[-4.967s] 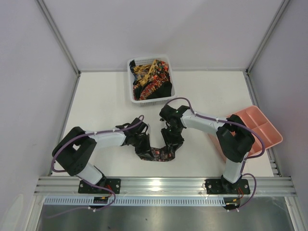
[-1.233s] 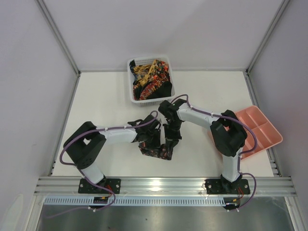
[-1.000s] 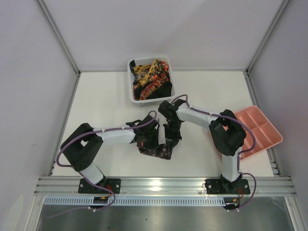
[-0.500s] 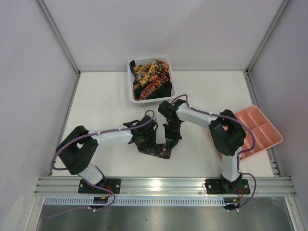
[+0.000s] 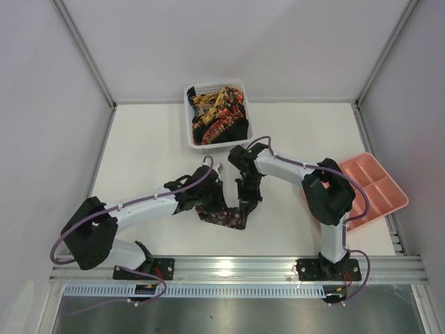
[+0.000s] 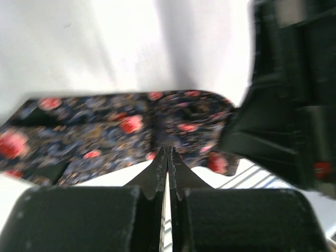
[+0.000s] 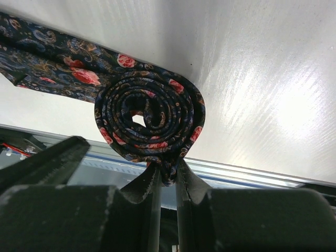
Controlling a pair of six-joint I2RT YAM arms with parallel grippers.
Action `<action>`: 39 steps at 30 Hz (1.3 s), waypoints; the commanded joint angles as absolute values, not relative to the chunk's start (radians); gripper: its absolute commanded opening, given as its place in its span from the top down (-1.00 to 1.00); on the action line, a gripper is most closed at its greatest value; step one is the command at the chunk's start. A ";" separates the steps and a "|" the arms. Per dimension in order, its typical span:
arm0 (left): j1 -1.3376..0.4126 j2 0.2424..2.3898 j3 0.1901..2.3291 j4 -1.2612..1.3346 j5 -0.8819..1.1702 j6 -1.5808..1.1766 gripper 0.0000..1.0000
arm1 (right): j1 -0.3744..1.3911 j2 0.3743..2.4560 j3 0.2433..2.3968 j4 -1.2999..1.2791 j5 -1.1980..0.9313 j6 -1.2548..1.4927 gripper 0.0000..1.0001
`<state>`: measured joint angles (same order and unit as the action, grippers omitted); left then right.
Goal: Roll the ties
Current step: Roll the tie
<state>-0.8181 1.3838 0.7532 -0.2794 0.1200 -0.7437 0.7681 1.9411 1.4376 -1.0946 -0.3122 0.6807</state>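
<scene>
A white table point(image 5: 146, 153) is boxed in by pale grey wall panels point(image 5: 236, 42) on the left, far and right sides, with a ribbed aluminium rail point(image 5: 236, 266) along its near edge. Near the middle lies a dark tie point(image 5: 224, 217) with red flowers, partly rolled. The right gripper point(image 7: 167, 176) is clamped on the coil's outer layer, and the loose tail runs left. The left gripper point(image 6: 167, 157) is pressed closed, tips at the flat tail's edge; whether it pinches cloth is unclear. More ties point(image 5: 219, 115) fill a white mesh basket point(image 5: 208, 144) on the far side. A pink tray point(image 5: 386, 198) sits at the right edge.
</scene>
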 commanded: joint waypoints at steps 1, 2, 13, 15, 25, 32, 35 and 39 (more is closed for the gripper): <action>-0.821 1.405 0.759 -0.193 0.196 -0.764 0.93 | 0.762 1.953 1.483 -1.094 -0.310 0.702 0.85; -0.821 1.429 0.759 -0.166 0.207 -0.767 0.93 | 0.762 1.954 1.486 -1.094 -0.310 0.706 0.84; -0.801 1.511 0.770 -0.201 0.183 -0.775 0.95 | 0.779 1.993 1.555 -1.092 -0.351 0.712 0.71; -0.786 1.514 0.759 -0.204 0.183 -0.776 0.95 | 0.787 1.997 1.571 -1.092 -0.362 0.709 0.62; -0.750 1.522 0.713 -0.212 0.176 -0.775 0.97 | 0.802 2.016 1.623 -1.082 -0.408 0.703 0.35; -0.747 1.508 0.693 -0.216 0.158 -0.776 0.99 | 0.810 2.051 1.637 -1.031 -0.443 0.742 0.33; -0.747 1.497 0.692 -0.233 0.140 -0.772 0.99 | 0.819 2.077 1.663 -1.014 -0.456 0.753 0.33; -0.747 1.477 0.678 -0.235 0.135 -0.772 0.99 | 0.827 2.105 1.686 -0.997 -0.462 0.782 0.33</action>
<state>-0.7490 1.5051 0.7040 -0.2050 0.1547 -0.7689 0.8139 2.0785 1.6375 -1.0592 -0.4412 0.7395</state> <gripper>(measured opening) 0.011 0.335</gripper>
